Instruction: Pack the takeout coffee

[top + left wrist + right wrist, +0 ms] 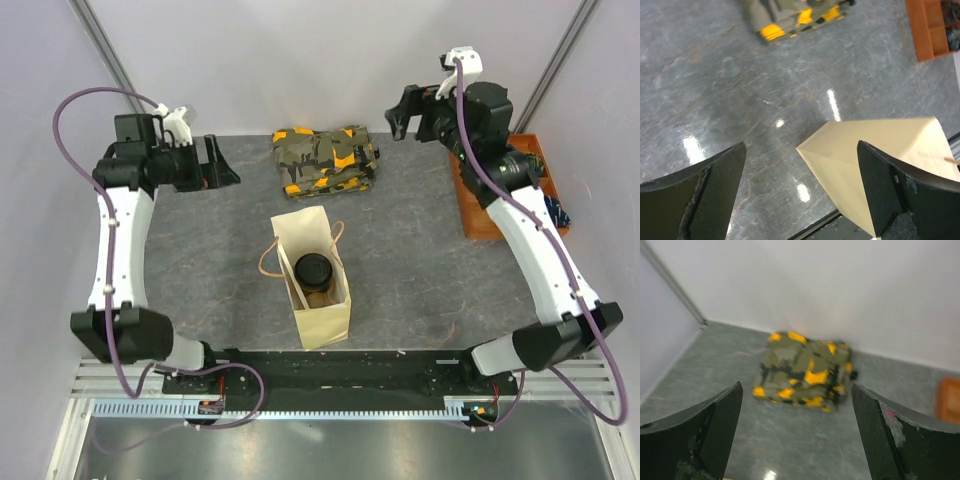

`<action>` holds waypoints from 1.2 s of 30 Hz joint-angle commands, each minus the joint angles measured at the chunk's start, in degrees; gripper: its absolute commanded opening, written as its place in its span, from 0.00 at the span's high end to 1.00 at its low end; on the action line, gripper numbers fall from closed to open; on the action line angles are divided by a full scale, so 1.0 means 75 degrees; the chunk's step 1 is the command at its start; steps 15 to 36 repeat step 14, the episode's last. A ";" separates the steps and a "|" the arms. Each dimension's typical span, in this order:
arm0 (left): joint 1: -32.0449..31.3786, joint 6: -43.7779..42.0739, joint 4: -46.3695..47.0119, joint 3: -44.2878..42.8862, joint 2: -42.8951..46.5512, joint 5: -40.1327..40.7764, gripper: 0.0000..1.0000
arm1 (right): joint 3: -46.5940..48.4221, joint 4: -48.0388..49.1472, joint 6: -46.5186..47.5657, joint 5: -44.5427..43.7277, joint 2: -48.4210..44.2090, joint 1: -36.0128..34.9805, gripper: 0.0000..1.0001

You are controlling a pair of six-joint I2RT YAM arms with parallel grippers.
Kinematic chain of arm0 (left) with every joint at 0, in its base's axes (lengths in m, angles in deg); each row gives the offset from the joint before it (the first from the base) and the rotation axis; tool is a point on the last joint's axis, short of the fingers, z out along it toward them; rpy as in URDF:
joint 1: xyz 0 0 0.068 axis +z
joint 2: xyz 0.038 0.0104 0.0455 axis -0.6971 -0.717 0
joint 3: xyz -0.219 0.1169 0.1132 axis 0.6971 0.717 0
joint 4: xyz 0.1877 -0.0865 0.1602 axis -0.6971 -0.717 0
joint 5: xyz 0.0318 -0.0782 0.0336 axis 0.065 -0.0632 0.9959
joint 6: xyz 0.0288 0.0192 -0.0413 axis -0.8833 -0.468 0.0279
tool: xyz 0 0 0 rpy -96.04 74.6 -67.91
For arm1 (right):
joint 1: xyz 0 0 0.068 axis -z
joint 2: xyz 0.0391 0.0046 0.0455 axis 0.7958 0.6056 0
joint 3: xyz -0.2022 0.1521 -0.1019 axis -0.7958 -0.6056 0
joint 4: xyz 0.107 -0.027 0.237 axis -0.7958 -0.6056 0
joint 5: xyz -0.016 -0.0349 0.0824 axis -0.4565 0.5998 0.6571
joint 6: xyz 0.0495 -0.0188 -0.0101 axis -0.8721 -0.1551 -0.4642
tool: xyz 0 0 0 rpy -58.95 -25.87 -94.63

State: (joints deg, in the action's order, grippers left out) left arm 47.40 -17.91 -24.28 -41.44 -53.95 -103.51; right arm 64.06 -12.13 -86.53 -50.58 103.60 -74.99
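The takeout coffee (313, 270) sits down inside the paper bag (326, 322), black lid up. The bag stands upright with its mouth open on the middle of the tabletop (200, 250), a little nearer the arms than the far wall. From above the cup looks level, though the bag walls hide how well it is seated. The bag's cord handles (268, 262) hang loose over the rim on either side.

Neither claw touches anything. The left claw (222, 165) hangs at the far left, jaws spread wide and empty. Its wrist view looks down past the bag's corner. The right claw (402, 112) is up at the far right, also wide open with nothing in it, facing a folded camouflage cloth (805, 371) by the far wall. An orange-brown wooden tray (482, 215) lies at the right edge.

By my judgement the packing is about done, so the danger is disturbance. The bag is light and tall, and an arm swinging low toward home could clip its rim or snag a handle and tip it. That could spill the coffee if the lid is loose.
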 commanded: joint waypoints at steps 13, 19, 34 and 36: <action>0.0628 -0.0606 -0.0149 -0.0230 -0.1244 0.0468 0.00 | -0.1972 -0.1439 0.0936 0.1441 0.0571 0.2921 0.02; 0.0639 -0.0606 -0.0137 -0.0312 -0.1267 0.0469 0.00 | -0.1937 -0.1439 0.0785 0.1476 0.0571 0.2933 0.02; 0.0639 -0.0606 -0.0137 -0.0312 -0.1267 0.0469 0.00 | -0.1937 -0.1439 0.0785 0.1476 0.0571 0.2933 0.02; 0.0639 -0.0606 -0.0137 -0.0312 -0.1267 0.0469 0.00 | -0.1937 -0.1439 0.0785 0.1476 0.0571 0.2933 0.02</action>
